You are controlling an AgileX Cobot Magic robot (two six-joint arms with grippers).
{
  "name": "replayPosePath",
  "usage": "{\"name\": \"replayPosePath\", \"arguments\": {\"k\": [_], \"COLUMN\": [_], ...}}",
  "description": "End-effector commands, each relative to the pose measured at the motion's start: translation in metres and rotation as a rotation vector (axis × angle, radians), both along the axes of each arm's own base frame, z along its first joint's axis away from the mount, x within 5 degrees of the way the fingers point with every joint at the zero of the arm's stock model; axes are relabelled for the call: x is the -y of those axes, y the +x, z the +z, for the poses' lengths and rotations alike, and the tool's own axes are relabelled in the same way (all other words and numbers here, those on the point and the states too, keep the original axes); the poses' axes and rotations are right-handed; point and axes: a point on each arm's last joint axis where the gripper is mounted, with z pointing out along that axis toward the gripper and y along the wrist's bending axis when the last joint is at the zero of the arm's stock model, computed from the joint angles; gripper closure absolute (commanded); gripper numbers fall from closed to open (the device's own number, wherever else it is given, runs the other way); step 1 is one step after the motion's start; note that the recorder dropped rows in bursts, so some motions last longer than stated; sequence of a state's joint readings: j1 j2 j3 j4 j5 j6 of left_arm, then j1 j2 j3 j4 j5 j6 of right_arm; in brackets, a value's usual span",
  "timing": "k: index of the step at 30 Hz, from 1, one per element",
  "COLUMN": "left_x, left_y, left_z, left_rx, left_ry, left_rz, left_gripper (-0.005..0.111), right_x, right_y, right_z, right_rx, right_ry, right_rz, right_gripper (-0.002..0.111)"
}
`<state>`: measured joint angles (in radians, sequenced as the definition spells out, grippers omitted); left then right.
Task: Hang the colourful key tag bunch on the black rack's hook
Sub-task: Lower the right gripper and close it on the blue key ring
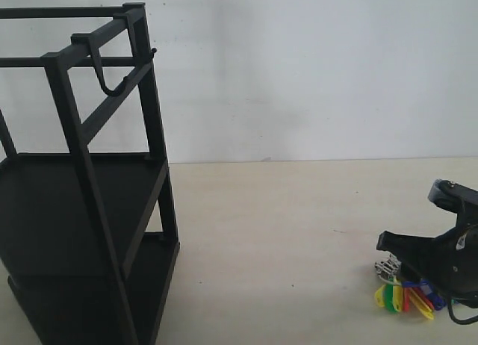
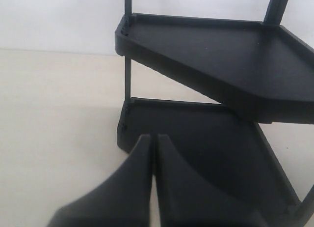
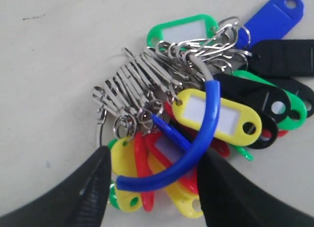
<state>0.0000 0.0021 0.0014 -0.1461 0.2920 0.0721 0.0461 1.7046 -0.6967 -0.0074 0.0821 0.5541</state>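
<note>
Two black fingers (image 3: 93,187) of the right gripper (image 3: 154,187) stand well apart, one on either side of the colourful key tag bunch (image 3: 196,114), with the blue sleeve (image 3: 167,175) of its ring curving across the gap between them. The jaws are about half open and straddle the sleeve. One end lies just beside the left finger and the other reaches well beyond the right fingertip, but whether either finger presses on it cannot be told. The one bunch lies flat on the pale counter (image 1: 284,233), fanned out from the ring. It has a row of silver metal clips (image 3: 137,84), one blue tag (image 3: 274,15), at least two green, three yellow, three black, and several red ones partly buried under the rest. In the exterior view the bunch sits at the lower right corner beneath the right gripper, well apart from the black rack (image 1: 81,158), which stands on the far left. One hook (image 1: 112,93) hangs from the rack's top bar, bare, its curved end lowest. The left gripper (image 2: 153,137) has its two jaws drawn together with only a thin slit between them and nothing in their grip. It hovers just beside the rack's base, facing two flat black shelves (image 2: 221,55), one above the other.
</note>
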Motion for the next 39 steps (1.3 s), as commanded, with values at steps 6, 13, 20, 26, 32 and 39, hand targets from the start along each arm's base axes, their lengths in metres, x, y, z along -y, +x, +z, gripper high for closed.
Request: {"name": "replayPosePath", "arguments": {"k": [6,13,20,26,32,39], "left_x": [-0.0002,-0.0002,-0.0002,-0.0002,-0.0002,-0.0002], "left_y": [0.0,0.0,0.0,0.0,0.0,0.0], "left_z": [0.0012,0.0012,0.0012,0.0012,0.0012,0.0012], "left_rx": [0.011,0.011,0.011,0.011,0.011,0.011], "left_ry": [0.008,0.008,0.008,0.008,0.008,0.008], "left_rz": [0.0,0.0,0.0,0.0,0.0,0.0], "left_gripper": [0.102,0.102,0.102,0.102,0.102,0.102], "right_x": [0.0017,0.0017,0.0017,0.0017,0.0017,0.0017], "right_y": [0.0038,0.0041,0.004,0.004,0.0035,0.0037], "right_z": [0.0018,0.0021,0.002,0.002,0.0016,0.0018], "right_rx": [0.037,0.041,0.04,0.04,0.033,0.036], "right_ry": [0.012,0.022,0.039,0.043,0.036,0.003], "right_rz": [-0.022,-0.036,-0.061,-0.067,-0.058,-0.009], "right_gripper": [0.057,0.057,0.067,0.075,0.081,0.108]}}
